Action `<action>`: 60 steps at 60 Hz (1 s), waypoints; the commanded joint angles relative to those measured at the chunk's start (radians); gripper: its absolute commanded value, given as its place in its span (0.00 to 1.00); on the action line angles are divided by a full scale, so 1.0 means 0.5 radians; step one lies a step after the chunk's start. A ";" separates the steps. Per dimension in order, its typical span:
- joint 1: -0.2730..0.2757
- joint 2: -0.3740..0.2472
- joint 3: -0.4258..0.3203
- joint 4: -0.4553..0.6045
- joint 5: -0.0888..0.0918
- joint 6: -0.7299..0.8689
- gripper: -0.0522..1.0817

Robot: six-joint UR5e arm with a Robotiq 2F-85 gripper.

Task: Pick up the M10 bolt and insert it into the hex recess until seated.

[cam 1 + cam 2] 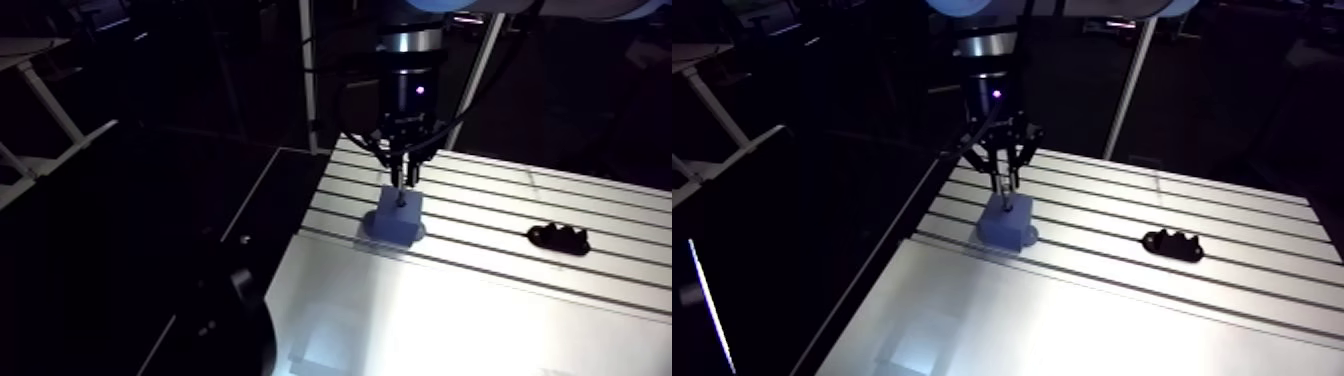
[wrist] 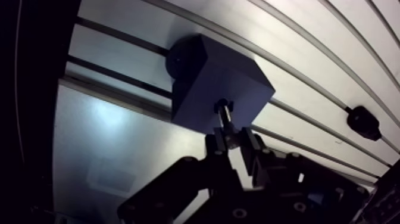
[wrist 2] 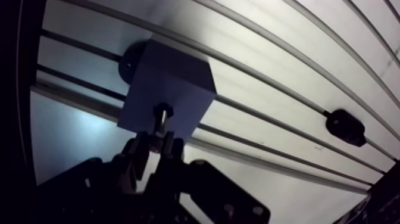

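A blue block [image 2: 220, 89] with a round base flange stands on the slotted table [image 1: 520, 200]. On its top face is a small dark hex recess [image 3: 162, 110]. My gripper [image 2: 232, 138] hangs right above the block, shut on the M10 bolt [image 2: 224, 116], which points down with its tip at the recess. In the arm view the gripper [image 1: 403, 182] comes straight down onto the block [image 1: 395, 218].
A black holder [image 1: 559, 238] lies on the slotted table to the right of the block; in the wrist view the black holder [image 2: 363, 122] is off to the side. A smooth bright plate [image 1: 450, 320] covers the near part of the table.
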 commanded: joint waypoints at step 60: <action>0.004 0.015 0.000 -0.002 0.000 -0.006 0.79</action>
